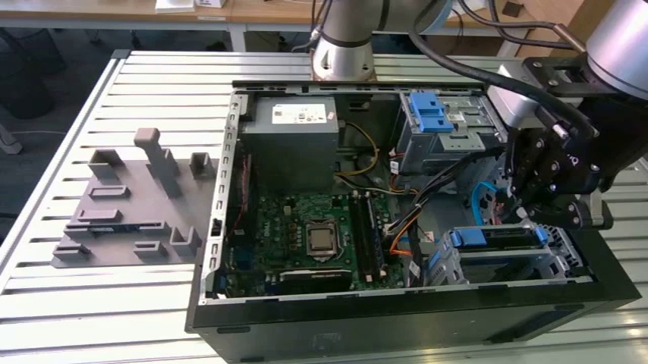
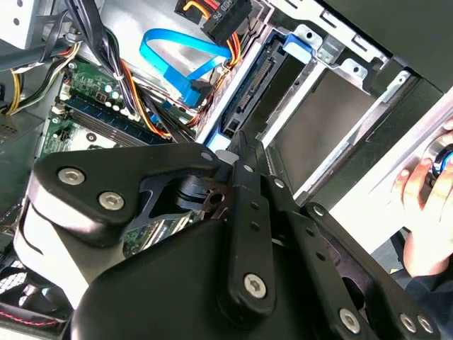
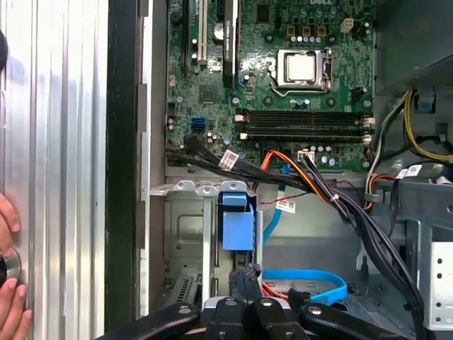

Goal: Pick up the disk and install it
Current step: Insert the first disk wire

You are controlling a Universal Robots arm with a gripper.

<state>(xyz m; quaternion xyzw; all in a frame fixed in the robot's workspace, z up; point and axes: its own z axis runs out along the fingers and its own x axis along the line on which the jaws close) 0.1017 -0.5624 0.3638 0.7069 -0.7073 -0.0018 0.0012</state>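
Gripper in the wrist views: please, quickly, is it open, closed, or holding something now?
Gripper: closed, with nothing seen between its tips; it is close to the disk, which sits in the drive cage.

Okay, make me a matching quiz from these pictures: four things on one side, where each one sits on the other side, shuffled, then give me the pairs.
Things:
1. disk
2. grey stand
3. processor
4. gripper

Places:
A. on the slatted table, outside the computer case
B. middle of the green motherboard
C. in the metal cage at the case's corner, exterior view's right
D. close by that cage

Pairs: 1-C, 2-A, 3-B, 4-D
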